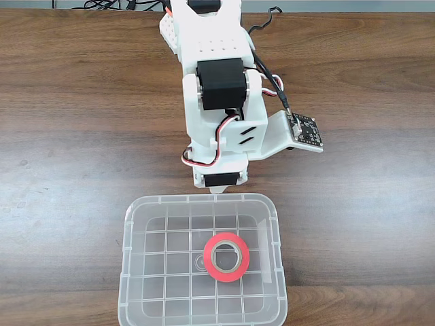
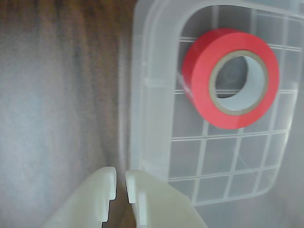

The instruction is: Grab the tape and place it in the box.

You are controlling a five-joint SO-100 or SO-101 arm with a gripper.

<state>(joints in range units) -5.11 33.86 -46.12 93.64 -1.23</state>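
Wrist view: red ring-shaped tape roll (image 2: 230, 78) lies flat inside clear rectangular plastic box (image 2: 152, 95). White gripper (image 2: 120, 186) empty, jaws nearly together, outside the box's rim. Advise lifting straight away, clear of the rim.

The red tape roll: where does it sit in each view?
Fixed view: tape lies flat inside the box, right of centre, low in the picture.
Wrist view: tape at upper right, inside the box.
Shared landmark: the box's gridded bottom.
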